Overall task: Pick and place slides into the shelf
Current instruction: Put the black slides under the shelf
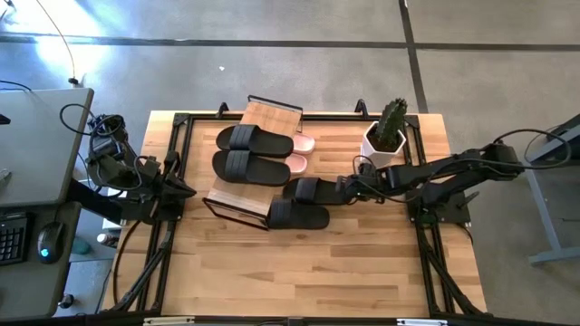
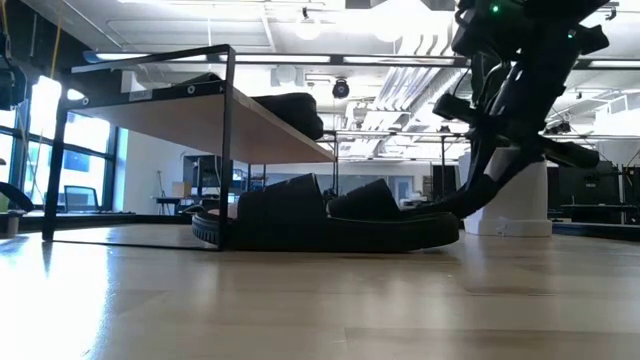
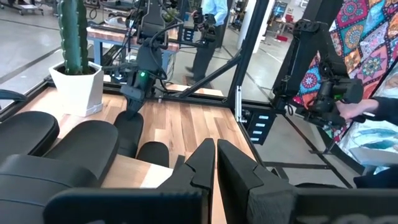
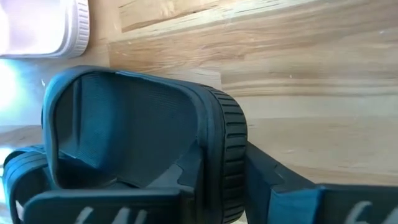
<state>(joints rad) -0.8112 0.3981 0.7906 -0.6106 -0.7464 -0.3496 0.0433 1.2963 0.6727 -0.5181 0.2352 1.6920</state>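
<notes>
The right gripper (image 1: 343, 187) clamps the heel of a black slide (image 1: 313, 189) lying on the table just beside the shelf (image 1: 237, 194), by its right edge. Gripped so near the end, the slide could droop or twist free when lifted. The left gripper (image 1: 186, 190) rests closed at the table's left edge.

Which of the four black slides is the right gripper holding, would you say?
The black slide on the table nearer the cactus pot; the right gripper clamps its heel end.

High view looked straight down, low view level from table (image 1: 299, 263) edge, wrist views close behind fingers, all shared black slide (image 1: 306, 190) (image 2: 385, 215) (image 3: 129, 127) (image 4: 149, 130) at table centre
</notes>
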